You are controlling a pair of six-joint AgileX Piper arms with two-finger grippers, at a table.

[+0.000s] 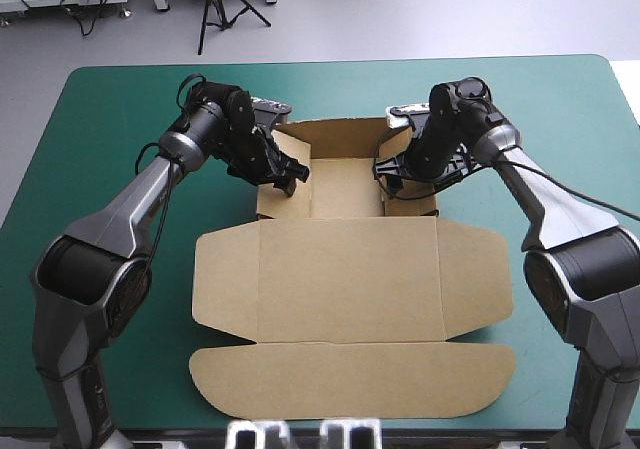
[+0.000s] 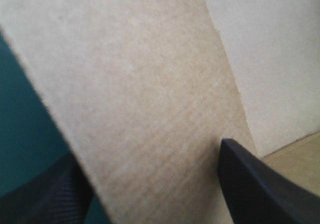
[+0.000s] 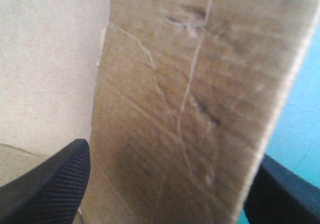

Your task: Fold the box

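The brown box (image 1: pixel 345 289) lies mid-table, its lid flat toward the near edge and its far part raised into a tray. My left gripper (image 1: pixel 287 174) is at the tray's left wall (image 1: pixel 268 197). In the left wrist view that gripper (image 2: pixel 155 184) is open, with the wall's board (image 2: pixel 140 94) filling the gap between its black fingers (image 2: pixel 260 189). My right gripper (image 1: pixel 393 174) is at the tray's right wall (image 1: pixel 412 204). In the right wrist view this gripper (image 3: pixel 165 184) also stands open, astride the scratched board (image 3: pixel 190 99), with one finger (image 3: pixel 45 184) on the tray's inner side.
The teal-green cover (image 1: pixel 120 119) lies bare to the left, right and far side of the box. The lid's rounded front flap (image 1: pixel 350 379) reaches close to the table's near edge.
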